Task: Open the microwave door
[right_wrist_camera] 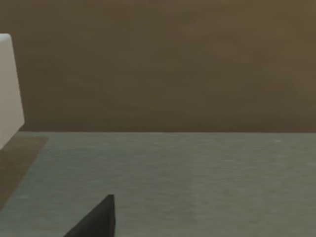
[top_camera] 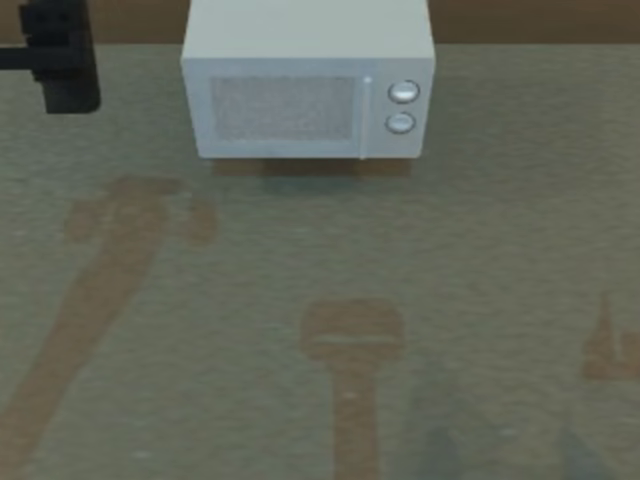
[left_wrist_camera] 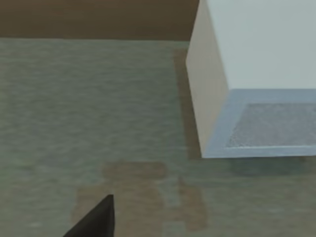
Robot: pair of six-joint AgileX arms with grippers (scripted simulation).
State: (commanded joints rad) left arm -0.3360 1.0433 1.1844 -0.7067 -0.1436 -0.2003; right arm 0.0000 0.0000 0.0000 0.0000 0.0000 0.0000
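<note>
The white microwave stands at the back middle of the table. Its door, with a grey speckled window, lies flush and closed, and a thin vertical handle runs along the door's right edge. My left gripper hangs at the back left, well clear of the microwave's left side. In the left wrist view one dark fingertip shows, with the microwave and door beyond it. My right gripper is out of the top view. It is open and holds nothing, and the microwave's side is far off.
Two round silver knobs sit on the narrow panel to the right of the door. The grey-green table carries brownish arm shadows at its left, middle and right. A brown wall runs behind the table's back edge.
</note>
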